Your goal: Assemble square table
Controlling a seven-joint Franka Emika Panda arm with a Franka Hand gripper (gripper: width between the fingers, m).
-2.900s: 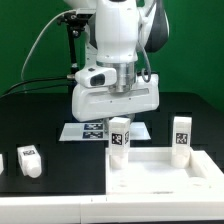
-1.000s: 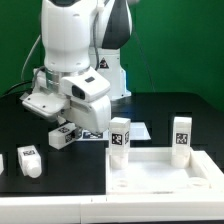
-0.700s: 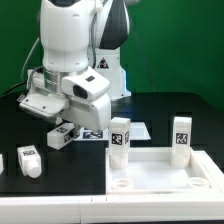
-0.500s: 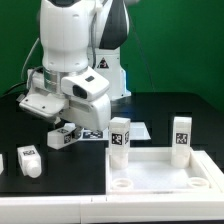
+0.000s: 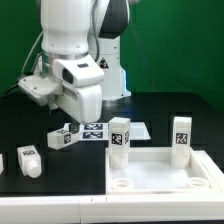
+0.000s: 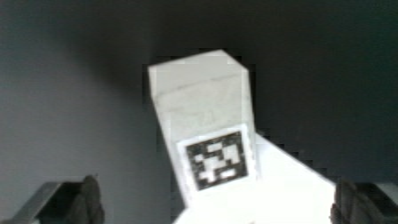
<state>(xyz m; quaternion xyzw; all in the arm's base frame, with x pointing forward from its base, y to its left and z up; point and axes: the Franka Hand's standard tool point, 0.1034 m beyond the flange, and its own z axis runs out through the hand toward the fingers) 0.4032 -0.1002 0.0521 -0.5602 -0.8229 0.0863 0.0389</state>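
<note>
Hanging above the desk with its jaws spread wide, the pincer holds nothing. In the wrist view its fingertips sit far out on either side of the loose leg, which lies on its side beneath them with its tag facing up.

In the exterior view this leg rests on the desk clear of the hand, just beside the marker board. I cannot tell whether it overlaps the board's edge. The square top lies toward the exterior view's right. Standing at its far corners are the near upright leg and the far upright leg. A spare leg lies well apart toward the exterior view's left.

The main risk, as I judge it, is the next grasp. The loose leg lies askew to the jaws, so a closing pincer could catch a corner and spin or skid it rather than clamp it squarely. It could also be nudged onto the marker board and cover a tag. When a leg is carried to the square top, a low pass could clip the near upright leg and tip or loosen it if it is not yet seated firmly. A tilted grip would also make the leg hard to line up with a hole.
</note>
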